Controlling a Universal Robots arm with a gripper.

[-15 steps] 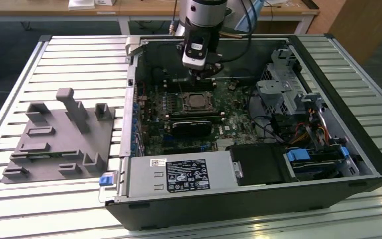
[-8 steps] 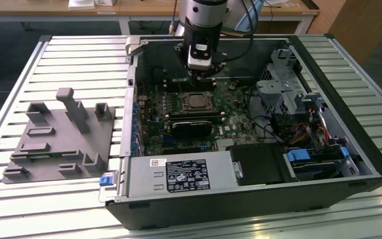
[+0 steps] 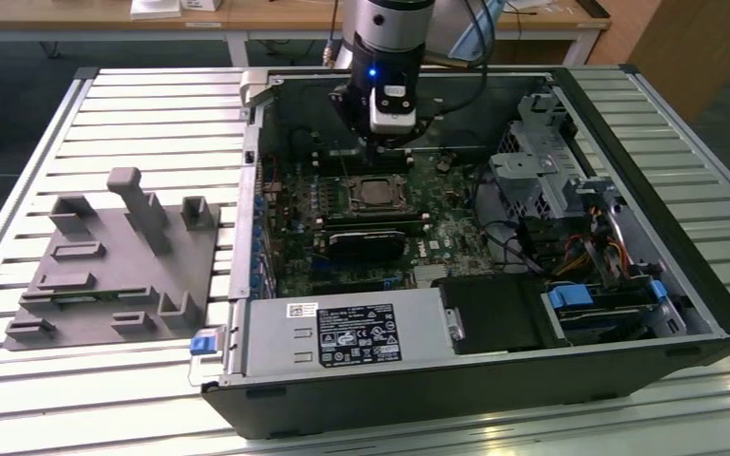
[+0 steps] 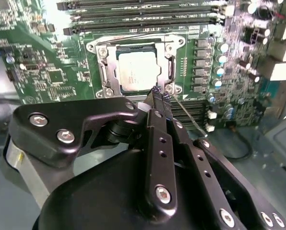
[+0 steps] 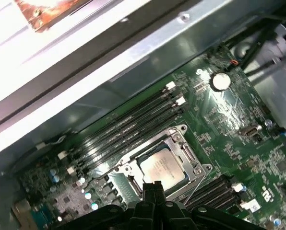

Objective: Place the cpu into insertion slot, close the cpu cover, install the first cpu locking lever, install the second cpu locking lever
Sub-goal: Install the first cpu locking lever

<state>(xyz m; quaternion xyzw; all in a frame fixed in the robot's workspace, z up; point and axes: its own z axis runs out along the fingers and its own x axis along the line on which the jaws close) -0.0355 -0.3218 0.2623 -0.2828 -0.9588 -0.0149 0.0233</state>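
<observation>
The gripper [image 4: 158,94] has its black fingers [image 4: 155,112] pressed together, tips at a corner of the thin grey metal cpu cover [image 4: 103,67], beside a thin wire lever [image 4: 188,117]. The cover lies flat around the small silver-topped square cpu [image 4: 136,72], which is seated in the dark insertion slot [image 4: 112,72] on the green motherboard [image 4: 47,72], inside the open black computer case [image 3: 669,237] on the slatted bench [image 3: 149,104].

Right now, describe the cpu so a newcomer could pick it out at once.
Look inside the open black computer case at the green motherboard on its floor. Beside the long black memory slots lies a thin grey metal frame with a square window. The cpu is the small flat square with a pale silver top showing through that window, unlike the dark chips around it.
</observation>
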